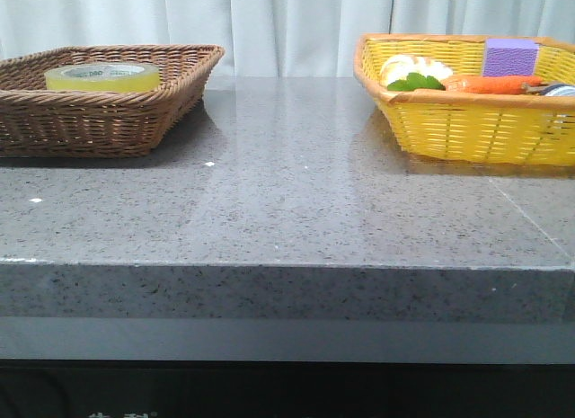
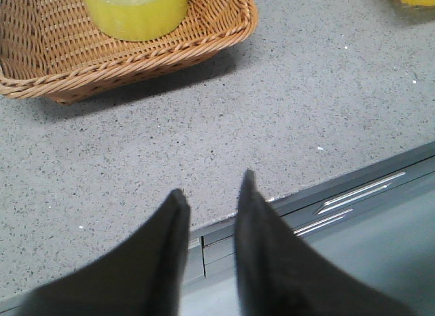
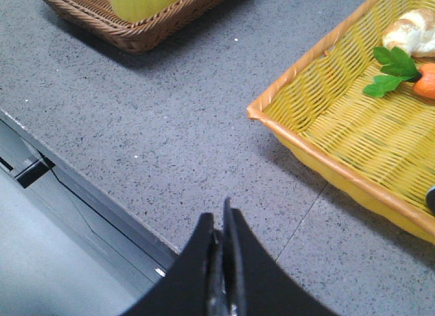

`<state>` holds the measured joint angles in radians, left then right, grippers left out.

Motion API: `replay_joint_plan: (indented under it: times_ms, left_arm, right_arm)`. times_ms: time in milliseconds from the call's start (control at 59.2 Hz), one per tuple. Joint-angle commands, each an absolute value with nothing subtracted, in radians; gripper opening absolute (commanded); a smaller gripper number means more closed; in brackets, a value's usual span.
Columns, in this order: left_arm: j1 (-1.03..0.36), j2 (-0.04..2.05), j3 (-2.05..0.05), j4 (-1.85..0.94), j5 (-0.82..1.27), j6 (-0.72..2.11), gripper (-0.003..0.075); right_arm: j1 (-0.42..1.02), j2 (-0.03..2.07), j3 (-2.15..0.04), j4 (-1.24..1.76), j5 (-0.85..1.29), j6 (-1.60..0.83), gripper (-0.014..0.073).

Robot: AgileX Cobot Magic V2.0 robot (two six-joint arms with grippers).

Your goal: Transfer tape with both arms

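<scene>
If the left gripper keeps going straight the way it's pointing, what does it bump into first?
Probably the bare grey table just ahead of the left gripper, since it angles downward. Beyond that lies the brown basket holding the tape, though depth is hard to judge.

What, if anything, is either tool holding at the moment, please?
Nothing: the left tool is open and empty, the right tool shut on nothing; the tape lies in the brown basket.

Lab bench: grey countertop [image 1: 296,202], white curtain [image 1: 287,22].

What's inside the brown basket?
Only the tape shows in the brown basket, lying flat. The basket's near wall hides its floor in the front view, so smaller items can't be ruled out.
</scene>
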<state>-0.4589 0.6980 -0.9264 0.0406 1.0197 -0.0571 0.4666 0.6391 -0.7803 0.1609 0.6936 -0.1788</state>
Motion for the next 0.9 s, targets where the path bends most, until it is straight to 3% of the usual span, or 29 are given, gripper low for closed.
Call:
replay_joint_plan:
  times_ms: [0, 693, 878]
  left_arm:
    - [-0.465, 0.697, -0.951, 0.045, 0.937, -0.070, 0.0000]
    - [-0.457, 0.676, -0.934, 0.044, 0.921, -0.068, -0.0020]
    - [-0.333, 0.538, -0.741, 0.037, 0.674, -0.068, -0.0020]
  right_arm:
    - [0.463, 0.640, -0.805, 0.156, 0.637, -0.184, -0.0066]
    - [0.463, 0.640, -0.805, 0.165, 0.637, -0.184, -0.0069]
    - [0.463, 0.640, -0.805, 0.166, 0.637, -0.184, -0.0069]
